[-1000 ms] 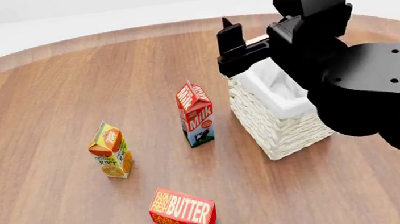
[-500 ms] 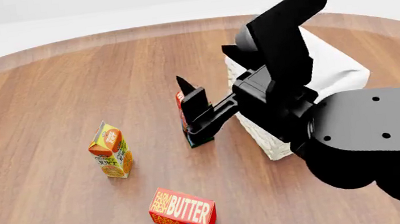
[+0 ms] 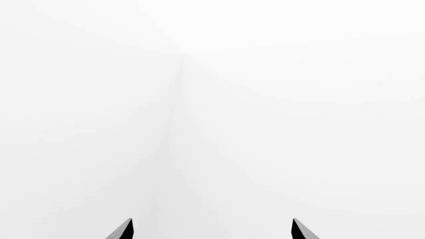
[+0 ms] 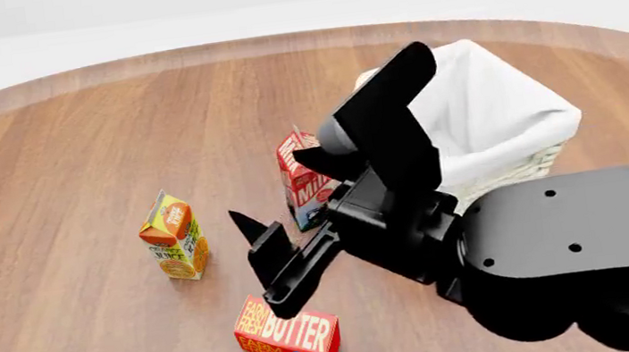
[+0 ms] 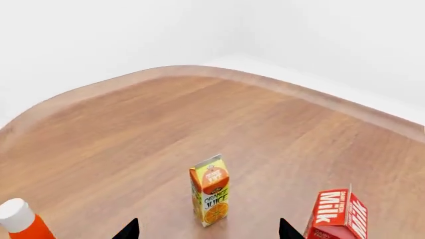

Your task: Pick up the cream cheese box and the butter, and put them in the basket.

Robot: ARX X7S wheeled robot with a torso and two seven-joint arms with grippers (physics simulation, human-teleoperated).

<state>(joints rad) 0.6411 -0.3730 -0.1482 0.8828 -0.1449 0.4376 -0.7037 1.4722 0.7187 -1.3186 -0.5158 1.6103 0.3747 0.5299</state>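
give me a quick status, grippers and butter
Right gripper open, empty, still well short of the butter. Left gripper open, facing blank white. Basket behind the right arm. Cream cheese not in view. Milk and juice stand clear.

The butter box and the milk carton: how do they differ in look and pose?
The butter box lies low on its long side; the milk carton stands upright. The butter box has a flat top; the milk carton has a gabled one. Both are red with white lettering and rest on the wooden table.

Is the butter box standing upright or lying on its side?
Lying on its side: the butter box rests on a long face, lettering reading sideways across the front.
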